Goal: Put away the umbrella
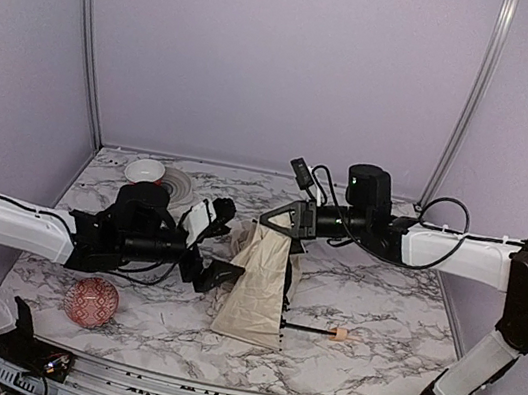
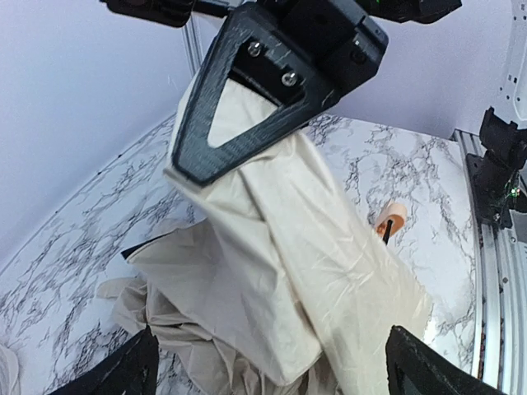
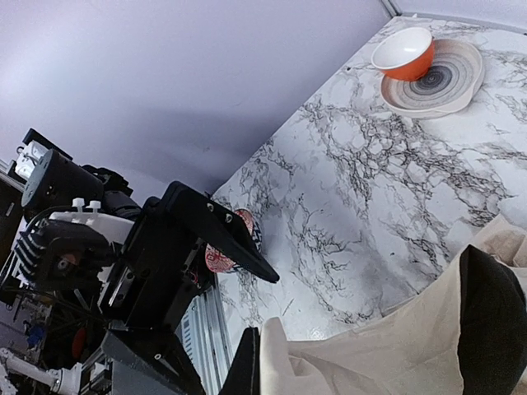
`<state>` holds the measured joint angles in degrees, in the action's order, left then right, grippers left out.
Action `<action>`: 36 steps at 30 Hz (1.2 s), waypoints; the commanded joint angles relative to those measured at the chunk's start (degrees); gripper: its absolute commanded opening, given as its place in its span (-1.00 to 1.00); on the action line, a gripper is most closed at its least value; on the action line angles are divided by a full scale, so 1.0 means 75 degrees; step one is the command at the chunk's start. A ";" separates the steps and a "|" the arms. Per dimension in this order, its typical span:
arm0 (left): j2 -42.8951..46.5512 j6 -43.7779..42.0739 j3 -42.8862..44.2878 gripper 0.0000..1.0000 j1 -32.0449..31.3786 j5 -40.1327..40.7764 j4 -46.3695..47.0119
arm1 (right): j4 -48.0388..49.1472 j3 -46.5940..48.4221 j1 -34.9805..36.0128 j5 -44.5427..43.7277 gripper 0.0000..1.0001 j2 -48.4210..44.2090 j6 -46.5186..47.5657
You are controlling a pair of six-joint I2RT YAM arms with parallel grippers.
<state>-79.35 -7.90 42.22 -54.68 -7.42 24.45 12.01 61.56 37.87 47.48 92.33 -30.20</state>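
Top external view: the umbrella sits near the middle of the marble table, its cream-beige canopy drawn up into a loose, crumpled column. The right gripper is closed on the upper edge of the fabric and holds it lifted, while the lower folds rest on the tabletop. The thin black shaft lies flat on the table, pointing to the right and ending in the pale tan handle. The left gripper stands just left of the canopy with its jaws spread wide. Left wrist view: both fingers of the left gripper appear at the lower corners, well apart, with the hanging fabric between them; neither finger presses on the cloth. Above, the right gripper's triangular fingers pinch a fold of the canopy. A red patterned bowl lies at the near left of the table. An orange bowl sits on a striped plate at the far left.
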 commanded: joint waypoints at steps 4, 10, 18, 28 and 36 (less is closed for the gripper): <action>-0.1275 0.0243 0.1382 0.85 -0.0088 -0.0098 -0.0013 | 0.0411 0.0152 0.0035 -0.0127 -1.00 -0.0181 -0.0117; -0.1901 0.0698 0.1999 0.18 -0.0173 -0.0948 -0.0002 | 0.0015 0.0184 0.0061 -0.0195 -1.00 -0.0284 0.0147; -0.1716 0.0946 0.1794 -1.00 -0.0195 -0.1075 0.0149 | -0.1370 0.0616 -0.0266 -0.0051 -0.64 -0.0402 0.0768; -0.1443 0.1040 0.1596 -1.00 -0.0283 -0.1011 0.0162 | -0.1257 0.0021 -0.1624 0.0008 0.07 0.0111 0.0600; -0.1363 0.1065 0.1789 -1.00 -0.0427 -0.0859 0.0162 | -0.3509 0.0919 -0.1096 -0.0418 -0.16 0.2203 0.2278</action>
<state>-91.66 -0.34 54.54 -57.49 -14.55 24.21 -4.29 63.90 26.39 45.21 103.94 -20.49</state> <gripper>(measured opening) 0.006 0.448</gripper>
